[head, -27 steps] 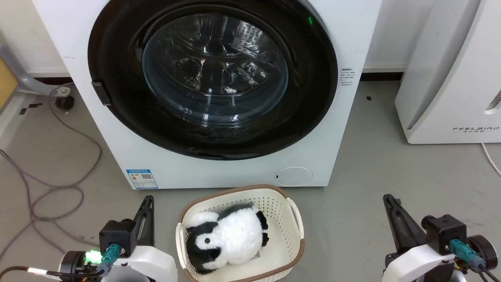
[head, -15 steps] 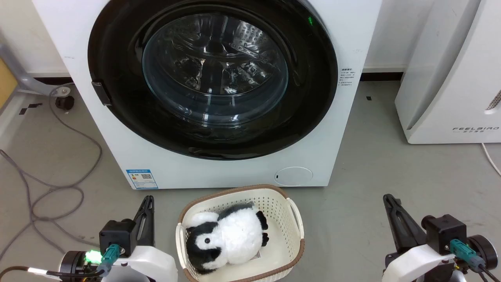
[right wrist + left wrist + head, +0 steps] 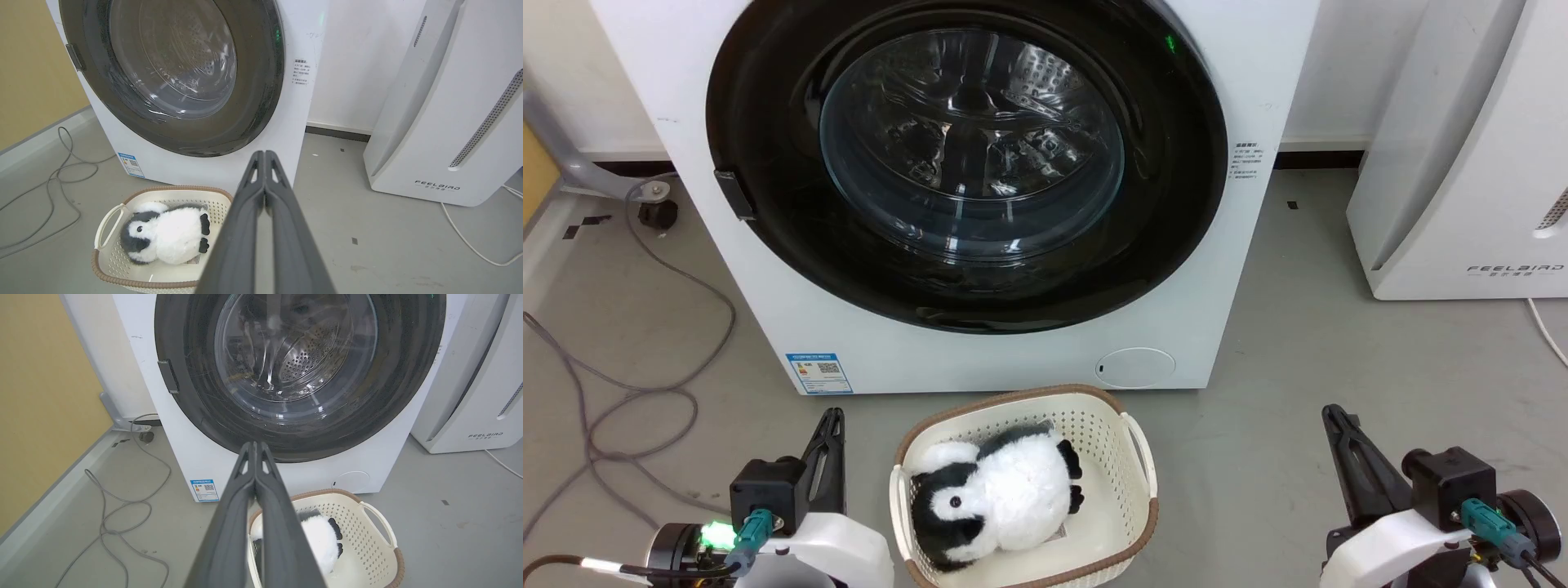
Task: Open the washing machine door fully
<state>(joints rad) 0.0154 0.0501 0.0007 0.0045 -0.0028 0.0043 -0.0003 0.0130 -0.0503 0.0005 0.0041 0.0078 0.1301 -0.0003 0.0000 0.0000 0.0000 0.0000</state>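
The washing machine (image 3: 980,359) is a big white front-loader standing straight ahead. Its door (image 3: 768,245), a glossy black disc with a clear glass bowl (image 3: 972,139), lies closed flat against the front; a small dark handle (image 3: 734,194) sits at the door's left rim. Through the glass the perforated drum (image 3: 302,359) shows. My left gripper (image 3: 832,415) rests low at the lower left, shut and holding nothing. At the lower right my right gripper (image 3: 1334,411) is also shut and empty. Both stay well short of the door (image 3: 261,102).
A cream basket (image 3: 1131,457) holding a black-and-white plush penguin (image 3: 1005,498) sits on the floor between my arms, right before the machine. Grey cables (image 3: 621,392) loop on the left floor. A white FEELBIRD appliance (image 3: 1470,163) stands right.
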